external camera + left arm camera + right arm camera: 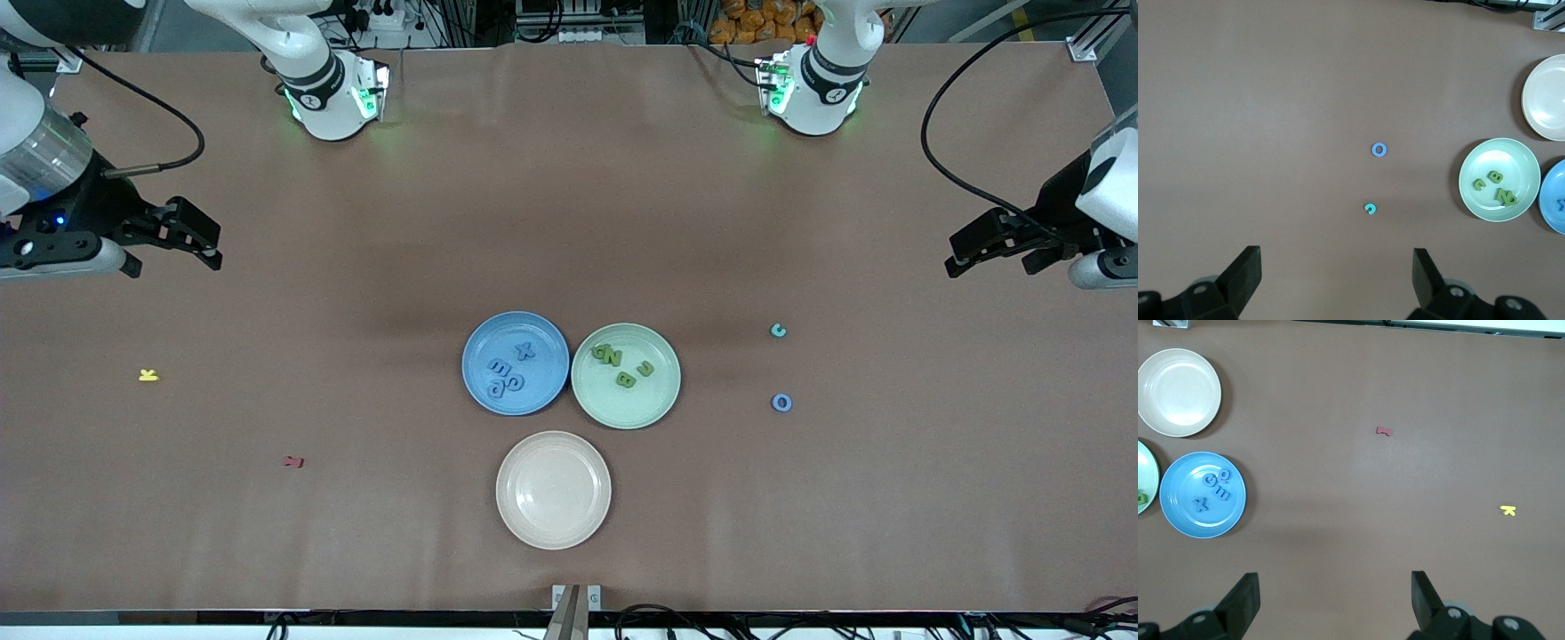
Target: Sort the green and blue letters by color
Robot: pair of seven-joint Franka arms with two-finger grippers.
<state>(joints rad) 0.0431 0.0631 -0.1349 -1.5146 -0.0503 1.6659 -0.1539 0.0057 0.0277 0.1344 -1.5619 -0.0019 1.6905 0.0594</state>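
Three plates sit clustered mid-surface so each colour has its own landing spot: the blue plate [515, 363] carries the blue letters [505, 373], and the green plate [626, 375] just beside it, toward the left arm's end, carries the olive green letters [622, 364]. The cream plate [553, 489], nearer the front camera, holds nothing. Two pieces lie loose on the surface toward the left arm's end, well apart from the plates: a blue O [781, 403] and, farther from the camera, a small teal piece [778, 331] whose shape I can't read. The O looks like the obvious stray left to sort. The yellow K [148, 375] and dark red letter [293, 461] lie toward the right arm's end, likely left alone as neither colour. The left gripper [969, 249] hangs over bare surface at its edge, jaws spread and empty; the right gripper [200, 238] waits likewise at its own end, also spread with nothing in it
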